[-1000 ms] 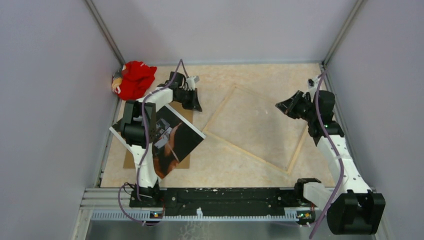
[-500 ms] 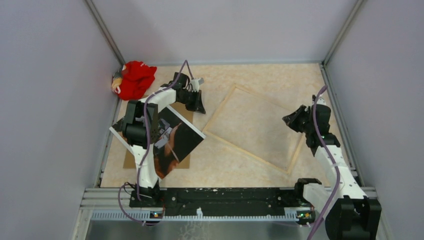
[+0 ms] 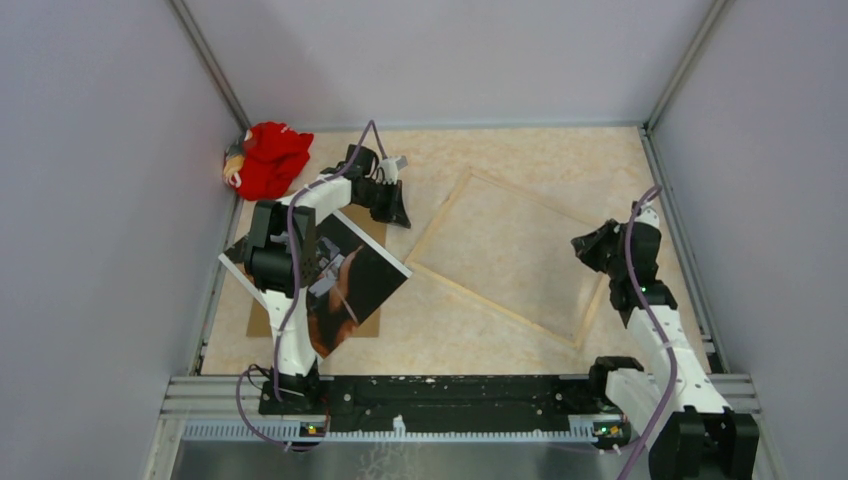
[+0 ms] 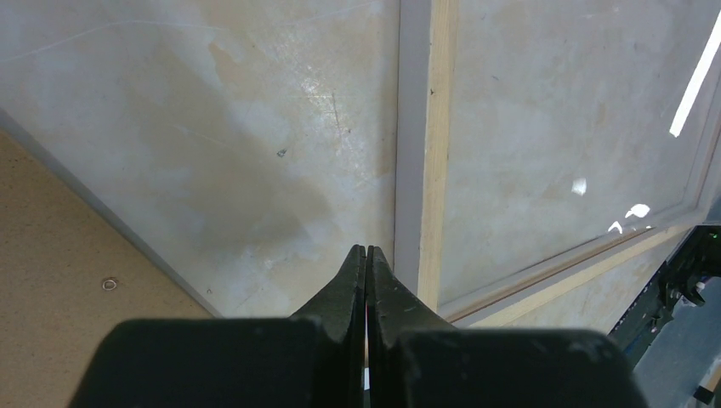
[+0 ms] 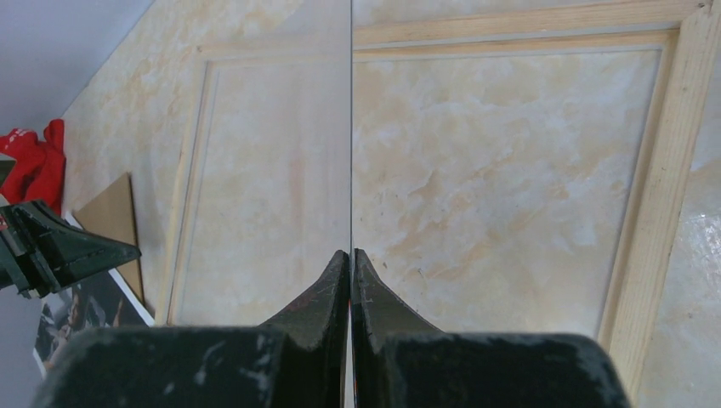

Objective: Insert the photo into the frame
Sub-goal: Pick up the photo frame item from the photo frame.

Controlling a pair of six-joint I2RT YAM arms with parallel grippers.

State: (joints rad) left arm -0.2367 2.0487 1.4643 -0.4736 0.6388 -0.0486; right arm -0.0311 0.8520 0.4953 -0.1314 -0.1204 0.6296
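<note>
Jaws of L gripper [image 3: 398, 212] & R gripper [image 3: 583, 243] were pressed together; photo [image 3: 350, 280] lay face-up on backing board [image 3: 262, 322], apart from frame [image 3: 440, 217], so L needed to open, pinch a free corner, slide it in square.

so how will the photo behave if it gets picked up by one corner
The photo looks like a thin sheet, so it would probably sag from one corner. Its smooth-looking face may slip in a grip. It seems light, and its corners overhang the brown board, which could ease getting under it.
</note>
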